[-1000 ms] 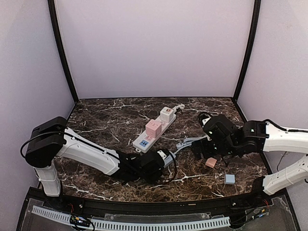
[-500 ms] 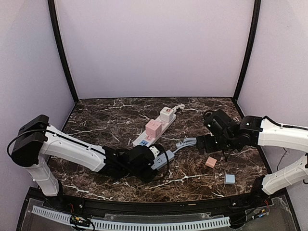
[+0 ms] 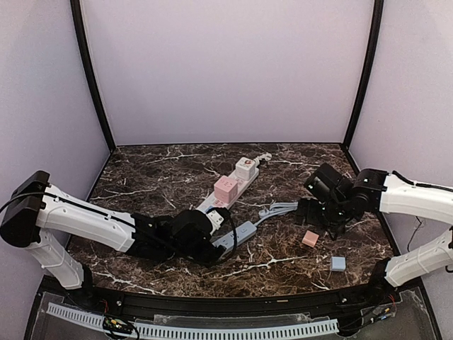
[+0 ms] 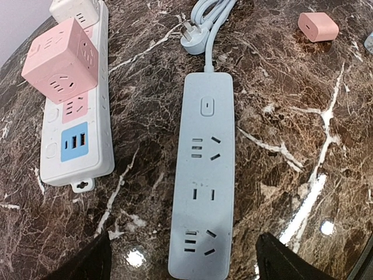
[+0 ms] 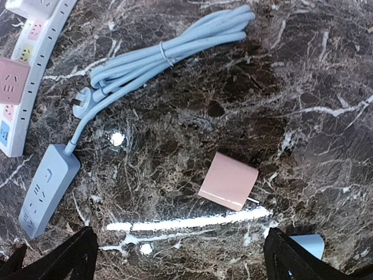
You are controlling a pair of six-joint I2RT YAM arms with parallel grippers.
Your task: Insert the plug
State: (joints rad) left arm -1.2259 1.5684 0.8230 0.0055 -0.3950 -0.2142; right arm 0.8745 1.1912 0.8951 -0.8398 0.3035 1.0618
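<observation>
A grey-blue power strip (image 4: 204, 175) lies flat on the marble, sockets up. It also shows in the top view (image 3: 239, 234) and the right wrist view (image 5: 46, 189). My left gripper (image 4: 183, 265) is open and empty, its fingers either side of the strip's near end without touching it; in the top view it (image 3: 214, 241) sits over that end. A pink plug (image 5: 228, 181) lies on its side, prongs pointing right, also seen from above (image 3: 309, 239). My right gripper (image 5: 180, 256) is open and empty above it (image 3: 313, 214).
A white power strip (image 4: 76, 116) with a pink cube adapter (image 4: 61, 58) lies left of the blue strip. The blue strip's coiled cable (image 5: 169, 49) and its plug (image 4: 190, 36) lie beyond. A small grey-blue plug (image 3: 337, 263) sits front right.
My left gripper has risen and shifted a little to the left, uncovering more of the blue strip. My right gripper has shifted a little to the right, near the pink plug.
</observation>
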